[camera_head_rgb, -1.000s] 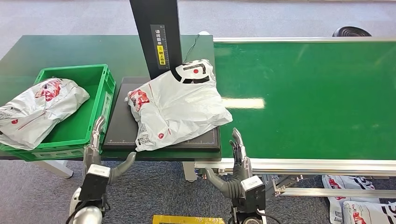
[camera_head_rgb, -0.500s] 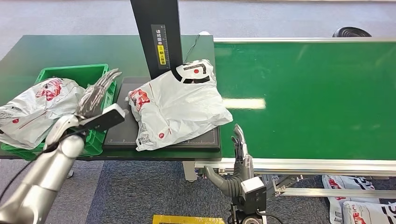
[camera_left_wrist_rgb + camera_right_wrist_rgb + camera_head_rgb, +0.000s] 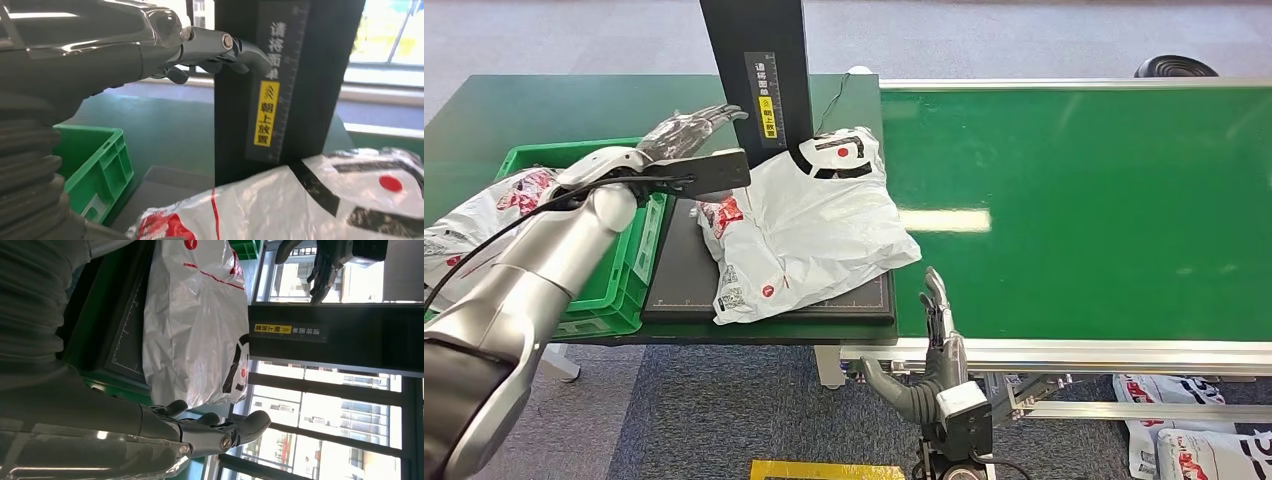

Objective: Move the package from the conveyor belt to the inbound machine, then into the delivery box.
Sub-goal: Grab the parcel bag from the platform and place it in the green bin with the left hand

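The left hand [image 3: 686, 128] is raised with fingers spread and holding nothing, beside the tall black scanner post [image 3: 759, 80] and just over the far corner of the crinkled white plastic mail package with red and black print [image 3: 804, 225]. That package lies on the flat black inbound machine platform [image 3: 679, 270], so the first leg looks done. It is not yet in the green plastic delivery crate [image 3: 589, 165], where another white bag [image 3: 474, 230] apparently rests. The right hand [image 3: 936, 330] is held upright, open, empty, at the near edge of the green conveyor belt [image 3: 1074, 200].

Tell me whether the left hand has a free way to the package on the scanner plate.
Probably yes: the left hand hovers open just above the package, nothing between them; the black post stands close beside.
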`<state>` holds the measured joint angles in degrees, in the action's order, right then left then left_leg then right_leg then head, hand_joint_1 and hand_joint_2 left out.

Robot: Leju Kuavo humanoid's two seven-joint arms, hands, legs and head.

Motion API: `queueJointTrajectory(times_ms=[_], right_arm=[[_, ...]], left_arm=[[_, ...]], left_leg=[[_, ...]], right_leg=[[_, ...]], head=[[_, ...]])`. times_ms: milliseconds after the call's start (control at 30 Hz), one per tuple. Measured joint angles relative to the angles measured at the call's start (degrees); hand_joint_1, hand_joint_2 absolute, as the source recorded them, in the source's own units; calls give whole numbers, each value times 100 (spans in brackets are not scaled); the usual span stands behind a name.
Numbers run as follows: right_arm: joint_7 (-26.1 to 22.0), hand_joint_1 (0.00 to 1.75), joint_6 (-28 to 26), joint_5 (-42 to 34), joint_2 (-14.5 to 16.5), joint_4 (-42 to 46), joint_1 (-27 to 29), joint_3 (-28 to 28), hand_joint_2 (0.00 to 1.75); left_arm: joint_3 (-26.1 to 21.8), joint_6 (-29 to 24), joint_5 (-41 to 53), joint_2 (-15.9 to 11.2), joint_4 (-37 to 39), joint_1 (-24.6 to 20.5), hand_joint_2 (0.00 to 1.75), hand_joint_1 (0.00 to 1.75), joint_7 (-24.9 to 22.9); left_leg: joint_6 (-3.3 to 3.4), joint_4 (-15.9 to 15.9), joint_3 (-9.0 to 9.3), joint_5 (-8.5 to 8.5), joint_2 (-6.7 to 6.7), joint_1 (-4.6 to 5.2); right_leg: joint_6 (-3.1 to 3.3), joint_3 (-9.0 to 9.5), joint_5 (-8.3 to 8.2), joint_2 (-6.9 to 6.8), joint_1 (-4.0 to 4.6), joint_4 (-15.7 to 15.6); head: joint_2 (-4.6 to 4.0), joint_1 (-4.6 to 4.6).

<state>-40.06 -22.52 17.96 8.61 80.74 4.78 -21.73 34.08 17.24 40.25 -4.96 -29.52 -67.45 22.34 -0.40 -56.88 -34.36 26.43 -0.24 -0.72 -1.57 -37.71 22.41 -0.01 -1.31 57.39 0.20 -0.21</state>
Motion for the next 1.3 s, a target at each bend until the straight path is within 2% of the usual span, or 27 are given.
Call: queueJointTrajectory(times_ms=[100,367,700,933,1133,1300], right_arm=[[0,0,21,-10,3,25,20,1,175],[0,0,106,-44,9,28,45,9,175],[0,0,268,156,178,-46,19,222,175],[0,0,263,152,209,-147,8,338,175],[0,0,279,186,225,-214,-43,396,175],[0,0,296,204,228,-244,-46,428,175]], left_arm=[[131,197,42,161,231,-209,175,0,-137],[374,170,128,505,607,-403,175,0,-328],[537,46,230,869,933,-226,175,0,-608],[573,-176,114,911,1081,85,175,0,-627],[524,-649,89,894,1133,432,175,0,-573],[466,-746,76,892,1134,519,175,0,-569]], left_leg=[[0,0,0,0,-1,0],[0,0,-1,0,1,0],[0,1,-4,1,0,0],[0,1,-4,1,-2,0],[0,1,-4,1,-3,0],[0,1,-5,1,-3,0]], right_leg=[[0,0,0,0,0,0],[0,0,0,0,-1,0],[0,1,0,0,-1,0],[0,1,0,0,-1,0],[0,1,0,0,-1,0],[0,1,0,0,-1,0]], head=[[0,1],[0,0],[0,1],[0,-1],[0,1],[0,0]])
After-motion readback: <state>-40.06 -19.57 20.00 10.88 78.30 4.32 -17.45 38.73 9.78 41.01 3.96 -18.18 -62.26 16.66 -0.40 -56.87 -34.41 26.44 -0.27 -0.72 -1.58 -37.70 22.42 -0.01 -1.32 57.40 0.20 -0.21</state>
